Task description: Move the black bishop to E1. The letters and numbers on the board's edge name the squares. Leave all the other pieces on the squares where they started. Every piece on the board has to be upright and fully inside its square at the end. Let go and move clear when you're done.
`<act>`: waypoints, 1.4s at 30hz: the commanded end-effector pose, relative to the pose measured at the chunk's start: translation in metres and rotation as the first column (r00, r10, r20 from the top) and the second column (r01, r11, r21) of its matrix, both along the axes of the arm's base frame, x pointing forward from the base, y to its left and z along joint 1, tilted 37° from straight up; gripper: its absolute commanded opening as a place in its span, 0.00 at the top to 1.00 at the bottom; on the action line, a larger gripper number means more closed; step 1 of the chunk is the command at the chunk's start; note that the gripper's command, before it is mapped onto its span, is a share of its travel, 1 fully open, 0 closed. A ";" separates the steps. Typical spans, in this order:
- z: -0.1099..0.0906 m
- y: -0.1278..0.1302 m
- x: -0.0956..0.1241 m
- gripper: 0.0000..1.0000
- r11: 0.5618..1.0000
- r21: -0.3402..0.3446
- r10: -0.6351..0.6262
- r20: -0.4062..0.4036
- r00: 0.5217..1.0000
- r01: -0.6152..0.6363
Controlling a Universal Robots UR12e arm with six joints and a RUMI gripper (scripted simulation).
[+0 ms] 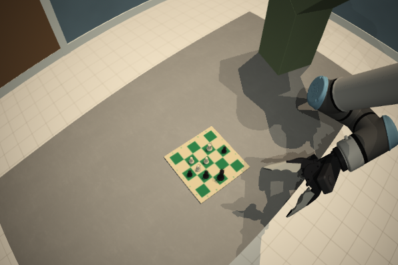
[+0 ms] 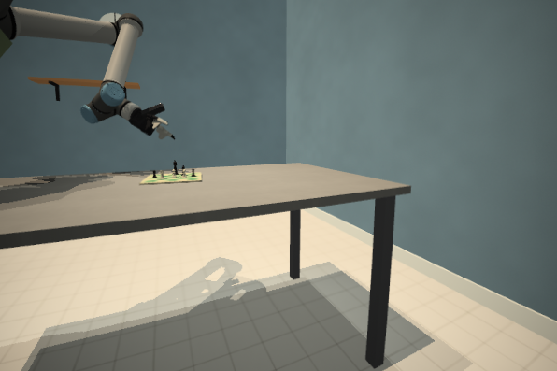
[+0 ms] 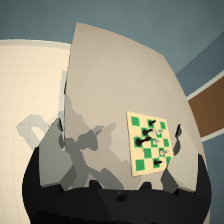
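Note:
A small green and cream chessboard [image 1: 206, 165] lies on the grey table [image 1: 150, 139]. It carries several black and several white pieces, all upright. The tallest black piece [image 1: 220, 175] stands near the board's front right edge, with two shorter black pieces [image 1: 206, 175] to its left and one [image 1: 224, 149] behind it. The pieces are too small to tell which is the bishop. My gripper [image 1: 293, 187] is open and empty, high above the table's edge to the right of the board. In the exterior view it hangs well above the board [image 2: 171, 177]. The board also shows in the wrist view [image 3: 150, 144].
The arm's green pedestal [image 1: 297, 19] stands at the back right of the table. White pieces [image 1: 206, 160] fill the board's middle squares next to the black ones. An orange wall shelf [image 2: 81, 83] hangs behind the arm.

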State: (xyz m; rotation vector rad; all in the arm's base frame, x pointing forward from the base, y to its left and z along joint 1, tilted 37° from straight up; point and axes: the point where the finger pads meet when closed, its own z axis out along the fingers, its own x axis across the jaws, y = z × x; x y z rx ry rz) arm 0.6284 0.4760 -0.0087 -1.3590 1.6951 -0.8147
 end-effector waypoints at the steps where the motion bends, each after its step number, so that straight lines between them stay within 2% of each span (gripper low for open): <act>1: -0.011 0.003 0.004 0.00 0.992 0.015 -0.125 -0.040 0.991 0.126; 4: -0.015 0.005 0.005 0.00 0.982 0.022 -0.188 -0.052 0.981 0.189; 7: -0.015 0.005 0.005 0.00 0.982 0.022 -0.188 -0.052 0.981 0.189; 10: -0.024 0.008 0.007 0.00 0.962 0.032 -0.270 -0.077 0.960 0.273; 17: -0.030 0.010 0.008 0.00 0.935 0.039 -0.347 -0.096 0.933 0.352; 19: -0.035 0.012 0.010 0.00 0.916 0.043 -0.393 -0.111 0.913 0.400; 24: -0.037 0.013 0.010 0.00 0.905 0.045 -0.416 -0.117 0.902 0.424; 27: -0.044 0.015 0.012 0.00 0.870 0.048 -0.480 -0.136 0.866 0.490; 32: -0.048 0.017 0.013 0.00 0.846 0.050 -0.520 -0.150 0.841 0.532; 34: -0.051 0.018 0.014 0.00 0.819 0.050 -0.558 -0.160 0.814 0.572; 37: -0.053 0.018 0.014 0.00 0.805 0.050 -0.577 -0.166 0.800 0.591; 39: -0.058 0.020 0.015 0.00 0.776 0.051 -0.611 -0.181 0.770 0.628; 41: -0.058 0.020 0.015 0.00 0.776 0.051 -0.611 -0.181 0.770 0.628; 42: -0.060 0.021 0.016 0.00 0.762 0.050 -0.628 -0.187 0.755 0.646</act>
